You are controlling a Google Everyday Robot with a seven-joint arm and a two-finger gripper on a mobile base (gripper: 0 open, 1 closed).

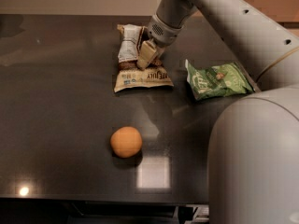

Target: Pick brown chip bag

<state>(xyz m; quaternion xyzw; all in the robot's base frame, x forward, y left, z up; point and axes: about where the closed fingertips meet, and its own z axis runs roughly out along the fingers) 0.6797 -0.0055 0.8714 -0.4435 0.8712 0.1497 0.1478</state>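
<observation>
The brown chip bag [140,76] lies on the dark table, far centre. Its cream-tan end band with dark lettering faces me and its whitish panel [128,43] points to the back. My gripper [150,55] comes down from the upper right onto the bag's dark brown middle. It is closing on the bag, with one cream finger [145,56] pressed against the crinkled foil. The bag rests on the table. The second finger is mostly hidden behind the wrist.
A smaller green bag [217,80] lies to the right of the brown bag. An orange [126,141] sits nearer to me, centre left. My own grey arm and body [254,162] fill the right side. The dark table [56,101] ends at its front edge below.
</observation>
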